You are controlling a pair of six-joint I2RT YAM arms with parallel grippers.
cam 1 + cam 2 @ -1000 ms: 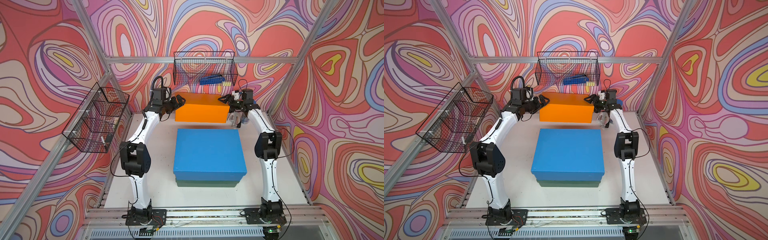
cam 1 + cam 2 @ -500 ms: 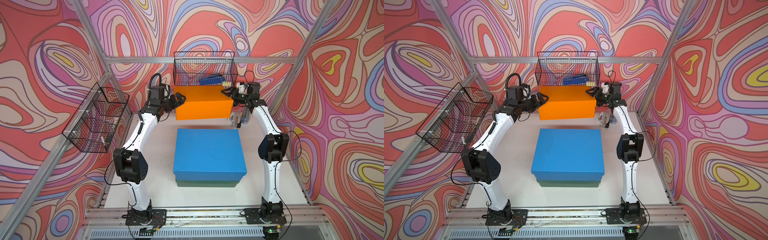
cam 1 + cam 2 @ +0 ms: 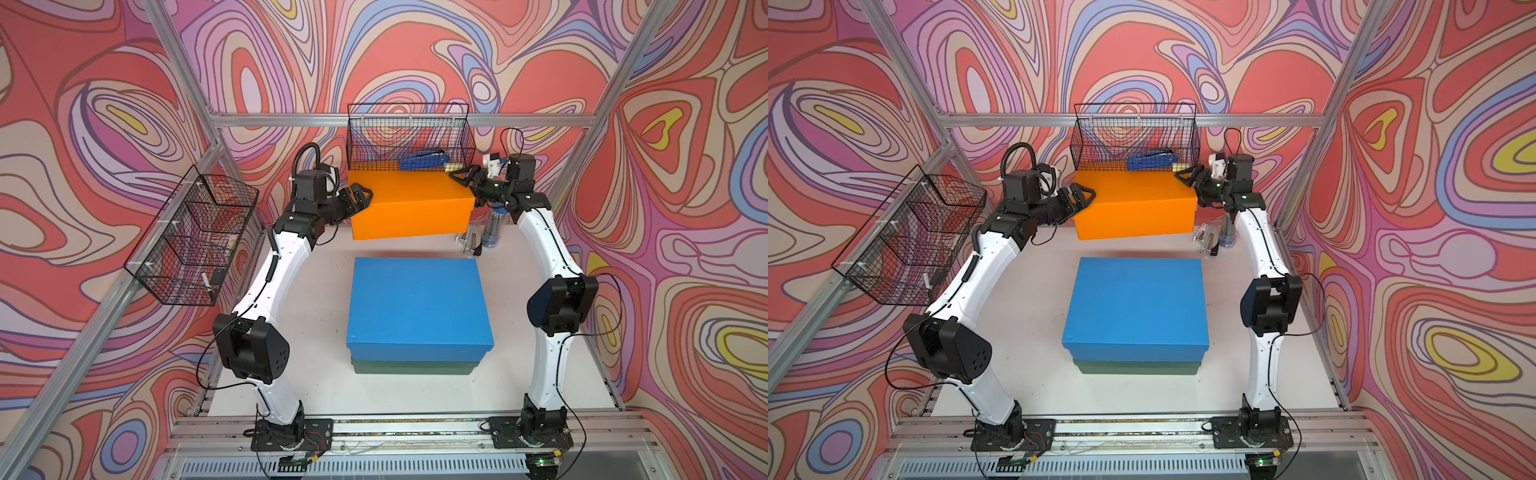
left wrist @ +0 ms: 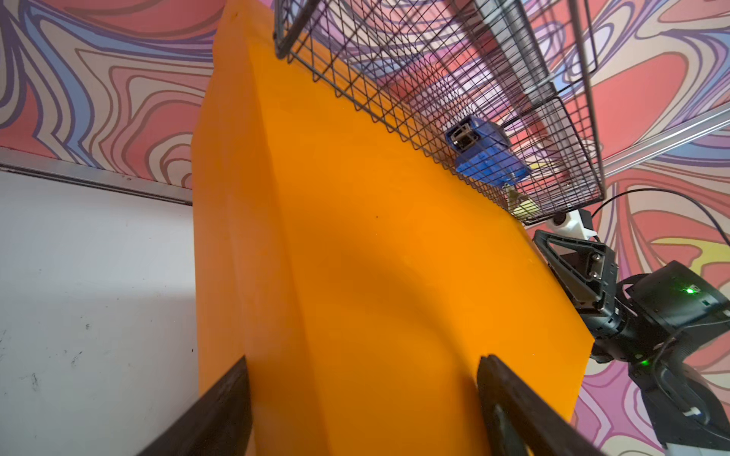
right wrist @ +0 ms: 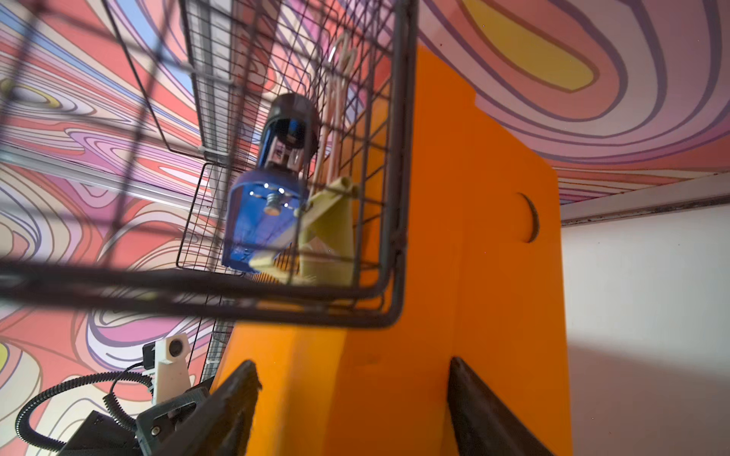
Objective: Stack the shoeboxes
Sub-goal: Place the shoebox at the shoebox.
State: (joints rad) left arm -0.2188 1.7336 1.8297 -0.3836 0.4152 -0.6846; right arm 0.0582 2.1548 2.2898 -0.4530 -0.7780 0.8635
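Stacking of the shoeboxes, final lift. The blue shoebox (image 3: pixel 417 303) sits squarely on the dark green shoebox (image 3: pixel 411 368) at mid-desk (image 3: pixel 316 316), which leaves the orange shoebox (image 3: pixel 409 205) as the last one to place. The orange shoebox hangs at the back of the cell, carried by both arms. A shadow beneath its front edge suggests that it is clear of the desk, and its rear top edge lies close under the wire basket (image 3: pixel 409 137) on the back wall. The left hand (image 3: pixel 360 195) takes one short end and the right hand (image 3: pixel 464 179) the opposite end. In each wrist view the dark fingers (image 4: pixel 221 410) (image 5: pixel 233 398) stand moderately apart with orange cardboard filling the gap between them, so each hand appears closed onto its end of the box rather than empty. The step in hand is judged to be the carry. The next move calls for both arms to draw the box forward together, keeping it level and their spacing constant, away from the basket's underside and high enough to pass the blue lid, then to lower it flush onto that lid before either hand lets go.
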